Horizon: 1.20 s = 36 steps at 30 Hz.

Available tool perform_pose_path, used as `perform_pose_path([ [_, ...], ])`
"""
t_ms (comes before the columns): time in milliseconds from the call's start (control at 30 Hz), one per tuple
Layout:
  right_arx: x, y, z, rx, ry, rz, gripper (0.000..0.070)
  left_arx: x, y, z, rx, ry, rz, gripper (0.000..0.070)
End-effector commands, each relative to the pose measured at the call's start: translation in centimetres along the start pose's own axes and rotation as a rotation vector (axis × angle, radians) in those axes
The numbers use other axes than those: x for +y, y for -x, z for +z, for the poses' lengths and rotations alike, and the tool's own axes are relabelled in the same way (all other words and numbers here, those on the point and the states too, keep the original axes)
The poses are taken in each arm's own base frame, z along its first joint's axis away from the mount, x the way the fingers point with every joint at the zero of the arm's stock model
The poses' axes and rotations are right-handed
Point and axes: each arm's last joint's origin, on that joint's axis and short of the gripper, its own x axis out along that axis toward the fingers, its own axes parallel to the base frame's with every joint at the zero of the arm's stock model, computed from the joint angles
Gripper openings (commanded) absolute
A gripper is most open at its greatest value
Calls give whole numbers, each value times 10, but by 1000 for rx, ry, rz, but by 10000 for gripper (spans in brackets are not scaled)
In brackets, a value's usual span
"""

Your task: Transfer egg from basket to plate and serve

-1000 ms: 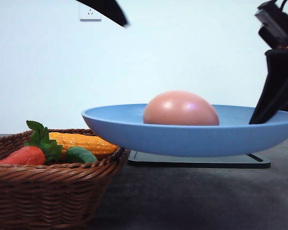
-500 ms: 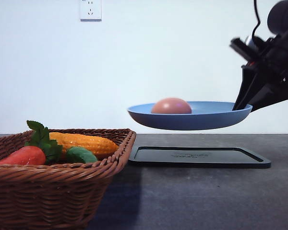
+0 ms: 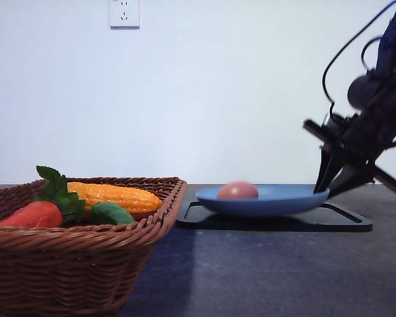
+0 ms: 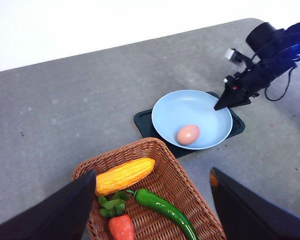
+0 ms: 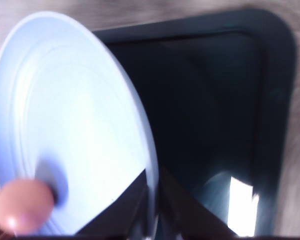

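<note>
**Plate With Egg Over the Tray, Right Tool Clamped on the Rim**

A plain white wall with one socket (image 3: 124,13) backs a matte, speckled grey surface (image 4: 65,110). On that surface lies a flat black rectangular tray (image 3: 343,220) with rounded corners. Over the tray sits the plate (image 3: 277,201): round, shallow, smooth pale blue, with a raised rim. Whether it rests on the tray or hangs just above it, I cannot tell. The egg (image 3: 237,191), small, smooth and pinkish-tan, lies inside the plate, off its centre, on the side away from my right tool.

The basket (image 3: 66,264), brown woven wicker with sloped sides and a braided rim, stands just beside the tray. It holds a bumpy yellow corn cob (image 4: 124,175), a glossy green pepper (image 4: 162,210) and a red vegetable (image 4: 121,227) with green leaves.

My right tool (image 5: 155,200) is closed narrow on the plate's rim, one dark finger on each face. My left tool (image 4: 150,207) hangs above the basket, its fingers spread wide, holding nothing.
</note>
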Motion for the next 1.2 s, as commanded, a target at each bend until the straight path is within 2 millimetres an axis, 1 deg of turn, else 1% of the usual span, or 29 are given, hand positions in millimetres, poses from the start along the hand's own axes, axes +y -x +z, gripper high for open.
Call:
perform_pose_path([
  [0, -2, -6, 5, 5, 10, 13, 0, -2, 1, 5, -13, 3, -7, 458],
  [133, -6, -11, 5, 17, 8, 4, 0, -3, -2, 5, -2, -1, -4, 458],
  [200, -7, -11, 5, 17, 9, 1, 21, -4, -4, 5, 5, -4, -3, 457],
  [267, -7, -11, 5, 16, 13, 1, 93, -5, -6, 5, 14, -9, 0, 448],
  [367, -7, -11, 5, 16, 27, 1, 228, -7, -11, 3, 45, -22, 8, 399],
  [400, -7, -11, 5, 15, 28, 1, 261, -7, -12, 3, 57, -28, 11, 387],
  [433, -7, -10, 6, 13, 29, 2, 271, -8, -14, 2, 70, -34, 14, 380],
  [600, -5, 1, 10, 9, 21, 3, 271, -12, -24, 2, 111, -53, 25, 375],
  [733, 2, 22, 12, -6, 29, -2, 271, -17, -34, 2, 139, -66, 32, 372],
  [800, 7, 36, 12, -21, 36, -4, 268, -19, -39, 2, 151, -73, 35, 357],
  [867, 13, 52, 9, -41, 44, -7, 244, -22, -45, 3, 162, -82, 38, 311],
  [900, 17, 61, 7, -49, 53, -11, 214, -23, -48, 3, 167, -88, 39, 276],
  [1000, 30, 87, -3, -67, 93, -37, 118, -28, -58, 4, 176, -116, 47, 145],
  [1100, 48, 114, -17, -90, 151, -72, 48, -33, -69, 7, 168, -152, 49, 16],
  [1167, 62, 130, -29, -112, 200, -101, 19, -36, -78, 9, 159, -174, 50, 0],
])
